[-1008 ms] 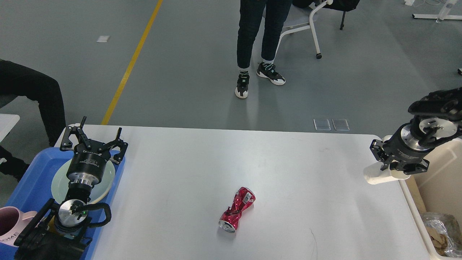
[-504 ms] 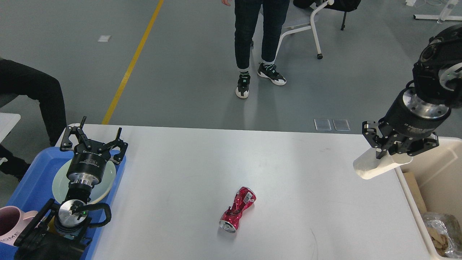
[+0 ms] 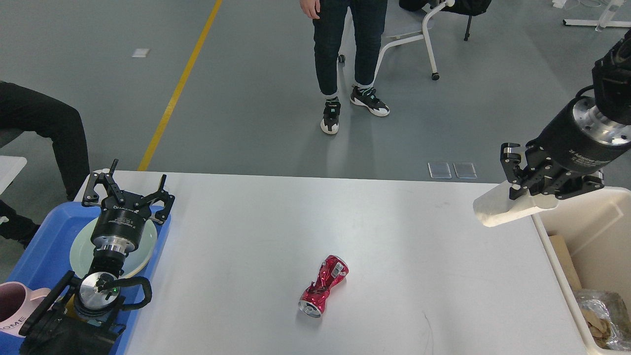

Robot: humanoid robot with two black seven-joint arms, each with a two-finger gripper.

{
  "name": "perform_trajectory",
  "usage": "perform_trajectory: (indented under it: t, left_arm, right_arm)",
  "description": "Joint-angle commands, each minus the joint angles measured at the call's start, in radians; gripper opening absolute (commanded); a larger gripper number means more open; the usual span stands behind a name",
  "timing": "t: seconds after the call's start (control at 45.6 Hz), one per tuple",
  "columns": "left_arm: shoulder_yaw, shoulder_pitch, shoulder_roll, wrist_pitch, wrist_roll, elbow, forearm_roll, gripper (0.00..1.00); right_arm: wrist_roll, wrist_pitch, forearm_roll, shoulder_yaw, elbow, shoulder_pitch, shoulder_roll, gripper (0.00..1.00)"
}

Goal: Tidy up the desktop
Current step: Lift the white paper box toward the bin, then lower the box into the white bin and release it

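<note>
Gripping a white cup (image 3: 498, 209), right gripper (image 3: 530, 190), left gripper (image 3: 129, 190) spread, mug (image 3: 12, 308) reading "OME"

Grey floor (image 3: 246, 98) with a yellow line (image 3: 180, 84); a white-framed chair (image 3: 419, 29) stands at the back

Desktop (image 3: 256, 222): smooth matt white. Left of my right pincer (image 3: 530, 190): crushed can (image 3: 323, 286), glossy red metal. Clamped in it: matt white paper cup (image 3: 495, 209). Beneath my left pincer (image 3: 128, 190): blue plastic tray (image 3: 42, 246).
</note>
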Motion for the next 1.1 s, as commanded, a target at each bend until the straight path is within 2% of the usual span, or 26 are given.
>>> perform_trajectory:
  t: [0.0,0.131,0.285,0.482,0.701,0.898,0.942,1.074]
  left_arm:
    - [0.0,0.001,-0.001,0.0,0.0,0.0,0.0,0.96]
    - [0.0,0.001,0.001,0.0,0.0,0.0,0.0,0.96]
    - [0.0,0.001,-0.001,0.0,0.0,0.0,0.0,0.96]
    - [0.002,0.001,0.001,0.0,0.0,0.0,0.0,0.96]
    - [0.0,0.001,0.001,0.0,0.0,0.0,0.0,0.96]
    - [0.002,0.001,0.001,0.0,0.0,0.0,0.0,0.96]
    - [0.002,-0.001,0.001,0.0,0.0,0.0,0.0,0.96]
    - [0.002,0.001,0.001,0.0,0.0,0.0,0.0,0.96]
  right_arm:
    - [-0.005,-0.122,0.009,-0.049,-0.035,-0.086,-0.039,0.0]
    - [-0.008,-0.234,-0.002,-0.064,-0.137,-0.246,-0.162,0.0]
    - [-0.008,-0.317,0.012,-0.029,-0.36,-0.51,-0.3,0.0]
    - [-0.008,-0.446,0.015,0.19,-0.648,-0.937,-0.391,0.0]
    - [-0.01,-0.446,0.014,0.54,-1.051,-1.414,-0.363,0.0]
    - [-0.011,-0.468,0.014,0.669,-1.472,-1.751,-0.147,0.0]
    - [-0.011,-0.48,0.014,0.669,-1.523,-1.788,-0.109,0.0]
    - [-0.011,-0.555,0.014,0.672,-1.529,-1.814,-0.058,0.0]
